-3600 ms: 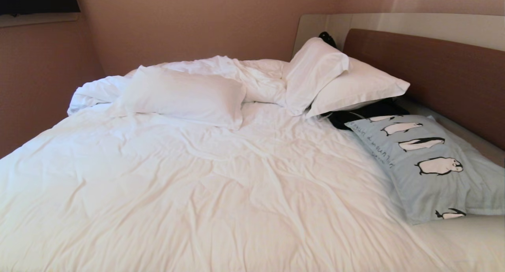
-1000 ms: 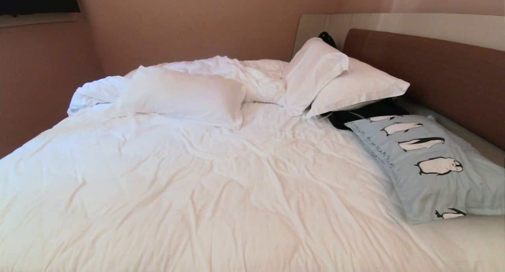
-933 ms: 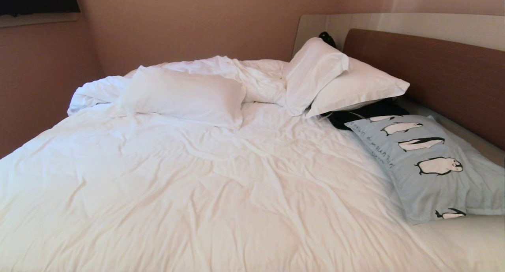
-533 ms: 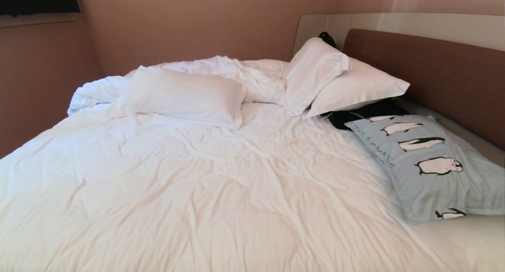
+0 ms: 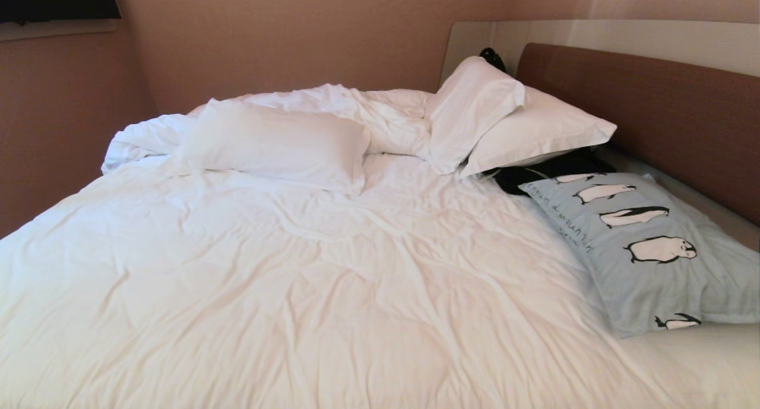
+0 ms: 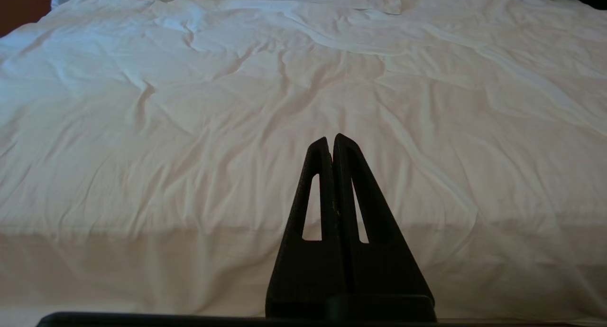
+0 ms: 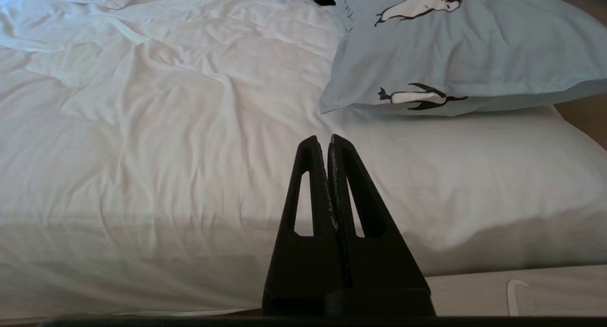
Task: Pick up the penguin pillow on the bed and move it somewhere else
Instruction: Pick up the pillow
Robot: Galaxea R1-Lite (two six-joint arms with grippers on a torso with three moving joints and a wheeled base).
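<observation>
Nothing has shifted since the earlier frames: same bed (image 5: pixel 332 278), same rumpled white duvet (image 5: pixel 285 290), and neither arm shows in the head view. Over on the robot's right, close by the brown headboard (image 5: pixel 653 112), lies the penguin pillow (image 5: pixel 641 249), light blue, resting on the bedding with its right end cut off by the frame. A dark bundle (image 5: pixel 552 168) is wedged between it and the two propped white pillows (image 5: pixel 504 124), mostly hidden, hard to name. A third white pillow (image 5: pixel 279 145) lies at the far left.

Left gripper (image 6: pixel 333 139) hangs before the near edge of the bed, fingers pressed tight together, holding nothing. Right gripper (image 7: pixel 328 141) matches it, clenched and empty, short of the mattress edge, with the penguin pillow's near corner just beyond and to one side. A pale comb (image 7: pixel 520 296) sits on a light surface below the bed, partly cut off. Wide open duvet stretches across the middle and left.
</observation>
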